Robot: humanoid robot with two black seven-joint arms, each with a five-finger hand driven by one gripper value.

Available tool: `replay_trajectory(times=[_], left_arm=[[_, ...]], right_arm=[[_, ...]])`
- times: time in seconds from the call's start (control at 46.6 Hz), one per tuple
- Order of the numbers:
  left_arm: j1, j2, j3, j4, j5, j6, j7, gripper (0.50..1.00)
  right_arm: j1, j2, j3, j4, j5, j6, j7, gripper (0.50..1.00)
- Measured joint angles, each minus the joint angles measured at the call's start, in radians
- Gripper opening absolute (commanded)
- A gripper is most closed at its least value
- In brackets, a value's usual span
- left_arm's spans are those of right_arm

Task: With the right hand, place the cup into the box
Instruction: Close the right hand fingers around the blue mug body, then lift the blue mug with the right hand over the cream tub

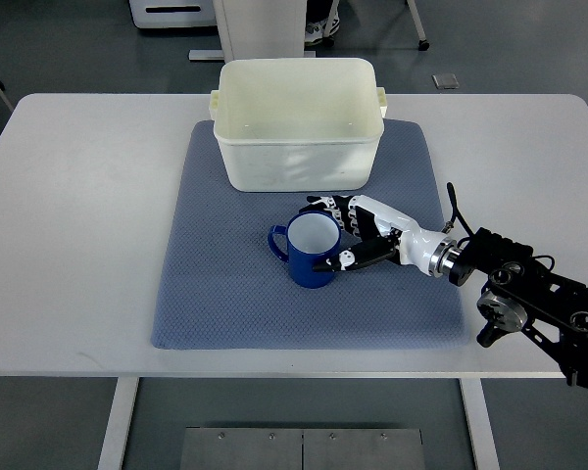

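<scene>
Blue glazed mug with a white inside (312,250) stands upright on the grey-blue textured cloth mat (225,294), just in front of the cream plastic rectangular tub (299,147), handle pointing left, away from the arm. The tub sits at the mat's far edge, open top, nothing visible inside.

Right hand (358,235), black-and-white with jointed fingers, comes in from the right and is still open around the mug's right side: fingers (325,206) reach behind the far wall, thumb (345,259) is in front of the near wall. No grip on both sides yet, mug not lifted yet. Left hand not visible.

Handling guess: rigid, probably ceramic, moderately heavy for its size, smooth glaze so slippery, chips if dropped. A body wrap is the sensible hold; the handle faces the wrong way for this arm. The mat weave should stop sliding while squeezing. The tub wall is tall and slightly flexible, so the mug has to clear the near rim before lowering.
</scene>
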Motion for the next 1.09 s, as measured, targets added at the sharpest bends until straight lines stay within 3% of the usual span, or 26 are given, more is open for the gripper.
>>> replay_trajectory(times=[0.129,0.258,0.322,0.365,0.386,0.408,0.773,1.094], left_arm=[[0.000,0.000,0.000,0.000,0.000,0.000,0.000,1.000],[0.000,0.000,0.000,0.000,0.000,0.000,0.000,1.000],[0.000,0.000,0.000,0.000,0.000,0.000,0.000,1.000],[0.000,0.000,0.000,0.000,0.000,0.000,0.000,1.000],[0.000,0.000,0.000,0.000,0.000,0.000,0.000,1.000],[0.000,0.000,0.000,0.000,0.000,0.000,0.000,1.000],[0.000,0.000,0.000,0.000,0.000,0.000,0.000,1.000],[0.000,0.000,0.000,0.000,0.000,0.000,-0.001,1.000]], right_arm=[[-0.001,0.009,-0.015,-0.012,0.000,-0.001,-0.001,0.985],[-0.007,0.013,-0.023,-0.021,0.000,-0.001,0.002,0.895],[-0.008,0.016,-0.024,-0.021,0.001,-0.001,0.006,0.776],[-0.008,0.016,-0.026,-0.021,0.001,0.000,0.008,0.628],[-0.008,0.016,-0.027,-0.021,0.001,0.001,0.008,0.524],[-0.008,0.016,-0.029,-0.021,0.001,0.001,0.010,0.500],[0.002,0.032,-0.021,-0.032,-0.003,-0.017,0.068,0.500],[0.034,-0.019,0.083,0.059,0.013,-0.014,0.081,0.500]])
